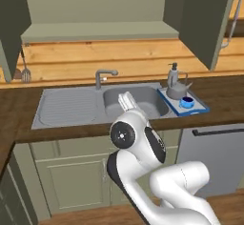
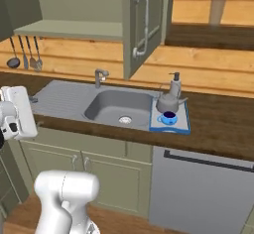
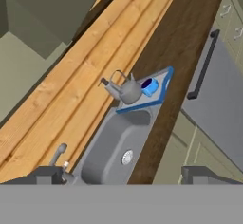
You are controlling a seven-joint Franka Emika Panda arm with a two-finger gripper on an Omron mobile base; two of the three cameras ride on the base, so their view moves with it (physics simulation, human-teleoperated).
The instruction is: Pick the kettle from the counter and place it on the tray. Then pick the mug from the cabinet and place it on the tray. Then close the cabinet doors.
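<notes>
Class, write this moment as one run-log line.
kettle: on tray | mug: on tray | cabinet doors: open | gripper: open, empty

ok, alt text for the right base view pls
A grey kettle and a blue mug sit on a blue-rimmed tray beside the steel sink on a dark wood counter. Above, an olive cabinet door stands open over a bare shelf.

Dark wood counter (image 2: pixel 218 114) with the steel sink (image 2: pixel 116 106) set in

The blue-rimmed tray (image 2: pixel 184 124) sits right against the sink's right edge, kettle (image 2: pixel 168 101) and blue mug (image 2: pixel 168 118) on it, soap bottle (image 2: pixel 175 85) behind toward the back edge.
</notes>
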